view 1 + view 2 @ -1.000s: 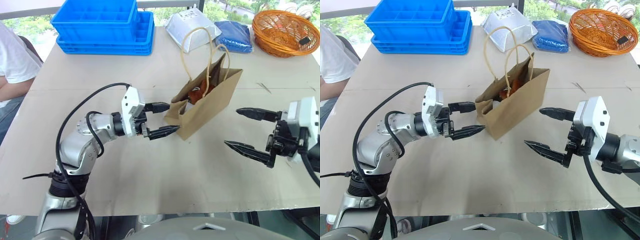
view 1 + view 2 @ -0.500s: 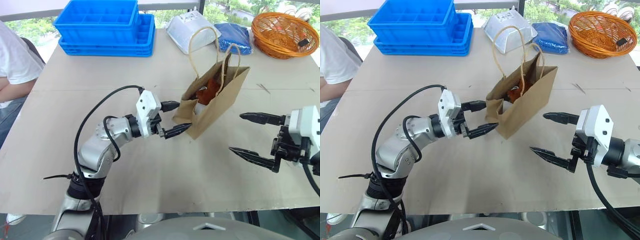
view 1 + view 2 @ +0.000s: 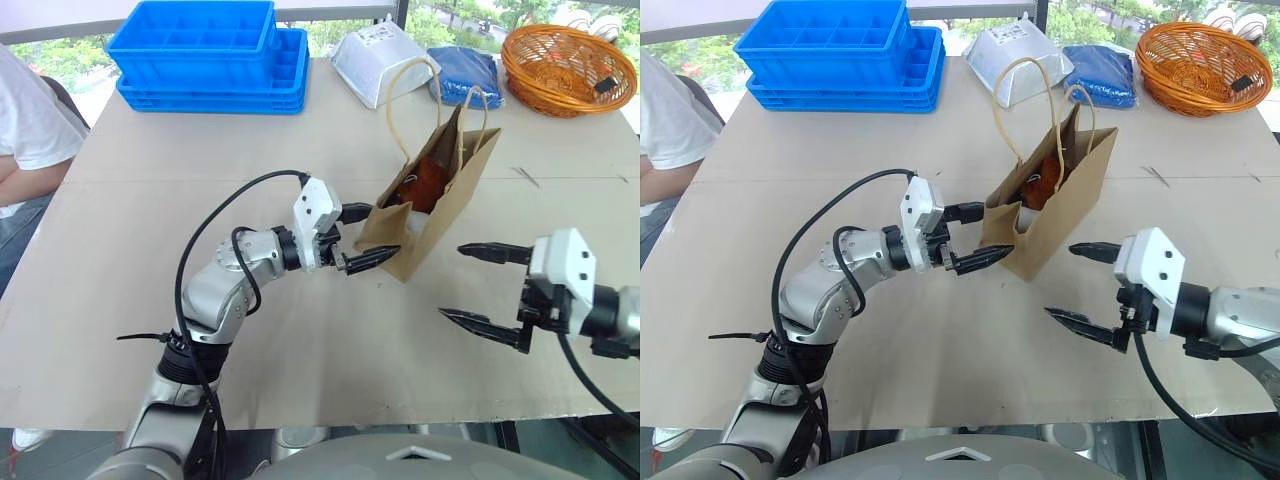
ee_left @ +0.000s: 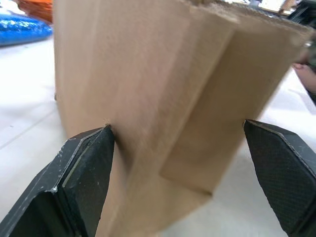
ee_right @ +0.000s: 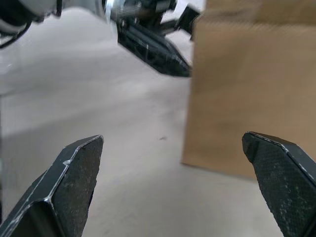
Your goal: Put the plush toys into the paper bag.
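Note:
The tan paper bag [image 3: 445,200] stands tilted on the table, mouth up and toward the left, cord handles raised. A brown plush toy [image 3: 424,184] shows inside the mouth, with a bit of white [image 3: 412,222] beneath it. My left gripper [image 3: 366,236] is open at the bag's lower left side, one finger behind the edge and one in front. In the left wrist view the bag [image 4: 163,89] stands between the fingers [image 4: 89,168], touching one tip. My right gripper [image 3: 478,288] hangs open just right of the bag, pointing at it without touching.
Stacked blue crates [image 3: 205,50] stand at the back left. A silver-white packet [image 3: 380,60], a blue pouch [image 3: 465,72] and an orange basket [image 3: 570,65] line the back right. A person in a white shirt [image 3: 25,120] sits at the left edge.
The bag now stands steeper and has shifted right. My left gripper followed it to the right. My right gripper came down and in toward the bag's right side.

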You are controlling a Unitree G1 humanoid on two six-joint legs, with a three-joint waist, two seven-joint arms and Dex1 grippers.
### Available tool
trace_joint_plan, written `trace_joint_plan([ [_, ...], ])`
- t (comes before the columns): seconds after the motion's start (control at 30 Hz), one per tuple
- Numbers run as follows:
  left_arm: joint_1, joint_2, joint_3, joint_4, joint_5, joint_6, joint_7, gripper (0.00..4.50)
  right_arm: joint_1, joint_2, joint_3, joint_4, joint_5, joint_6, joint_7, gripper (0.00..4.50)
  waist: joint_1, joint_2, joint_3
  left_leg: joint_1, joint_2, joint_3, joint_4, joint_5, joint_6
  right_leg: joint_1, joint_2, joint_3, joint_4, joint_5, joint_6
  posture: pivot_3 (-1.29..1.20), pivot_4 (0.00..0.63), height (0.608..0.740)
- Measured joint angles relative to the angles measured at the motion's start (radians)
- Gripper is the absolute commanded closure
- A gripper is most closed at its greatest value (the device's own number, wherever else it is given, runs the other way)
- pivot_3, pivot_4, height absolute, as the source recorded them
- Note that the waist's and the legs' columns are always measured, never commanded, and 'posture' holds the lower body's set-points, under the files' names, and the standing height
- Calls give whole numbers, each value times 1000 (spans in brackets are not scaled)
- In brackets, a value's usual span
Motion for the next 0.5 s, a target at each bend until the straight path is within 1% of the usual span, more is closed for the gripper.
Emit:
trace_joint_plan([
  [0.07,6,20,5,-4,-19,12,-18,0,-89,4,85,49,-43,6,6,1856,-1,0,0,0,0,0,0,0,0,0,0,0,0,0,0,0,150,740],
  [0.1,6,24,10,-9,-29,17,-24,0,-133,10,128,80,-68,9,8,2068,0,0,0,0,0,0,0,0,0,0,0,0,0,0,0,0,150,740],
  [0.13,7,32,14,-15,-31,20,-29,0,-171,18,169,110,-97,8,9,2690,2,0,0,0,0,-1,0,0,0,0,0,-1,0,0,0,0,150,740],
  [0.17,5,33,14,-15,-31,22,-32,0,-184,23,183,121,-106,8,8,3038,3,0,0,-1,0,-1,0,0,0,0,0,-1,0,0,0,0,150,740],
  [0.23,4,43,19,-17,-38,30,-38,0,-269,56,263,194,-181,-14,18,3878,3,0,0,-1,0,-1,0,0,0,0,0,-1,0,0,0,0,150,740],
  [0.27,2,42,19,-20,-39,31,-39,0,-292,71,285,221,-206,-24,20,4478,4,0,0,-1,0,-1,0,0,0,-1,-1,-1,0,0,0,0,150,740],
  [0.33,-6,41,19,-21,-39,34,-37,0,-337,103,332,261,-251,-42,30,4478,5,0,0,-2,0,-2,0,0,0,-1,-1,-2,-1,0,0,0,150,740],
  [0.5,-45,20,17,-13,-31,34,-24,0,-394,167,396,320,-323,-80,51,4478,4,0,0,-2,0,-2,0,0,0,-1,-1,-2,0,0,0,0,150,740],
])
